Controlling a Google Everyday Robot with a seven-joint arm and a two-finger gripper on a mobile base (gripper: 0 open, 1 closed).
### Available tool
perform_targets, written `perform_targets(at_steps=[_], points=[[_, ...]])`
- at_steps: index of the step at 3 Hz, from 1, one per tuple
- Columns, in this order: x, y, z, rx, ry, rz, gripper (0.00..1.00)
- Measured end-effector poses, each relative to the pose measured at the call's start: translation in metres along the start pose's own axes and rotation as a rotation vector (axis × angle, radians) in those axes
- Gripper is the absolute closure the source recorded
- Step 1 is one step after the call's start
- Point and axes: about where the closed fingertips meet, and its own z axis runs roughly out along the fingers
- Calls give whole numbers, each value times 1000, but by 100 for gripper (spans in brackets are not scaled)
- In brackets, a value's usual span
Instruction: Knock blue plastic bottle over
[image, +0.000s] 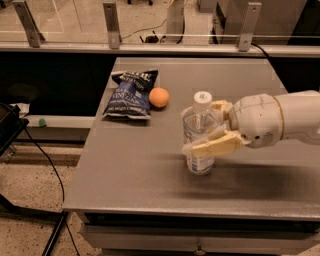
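Observation:
The blue plastic bottle (199, 118), clear with a white cap and a printed label, stands upright near the middle of the grey table (135, 170). My gripper (201, 127) reaches in from the right, half open and closing, with the bottle between its fingers. The near finger (215, 146) crosses in front of the bottle's lower half. The far finger (221, 106) sits behind it, just right of the cap. The white wrist and arm extend to the right edge of the view.
A dark blue chip bag (129, 95) lies at the back left of the table with an orange (159, 97) beside it. A glass railing (150, 30) runs behind the table. Black cables (45, 155) hang at the left over the floor.

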Motion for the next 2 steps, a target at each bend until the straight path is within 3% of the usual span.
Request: perform_targets(at_steps=[1,2], points=[[-4,-3,-2,22,45,11,72],[-52,-32,-31,124,275,-46,100]])
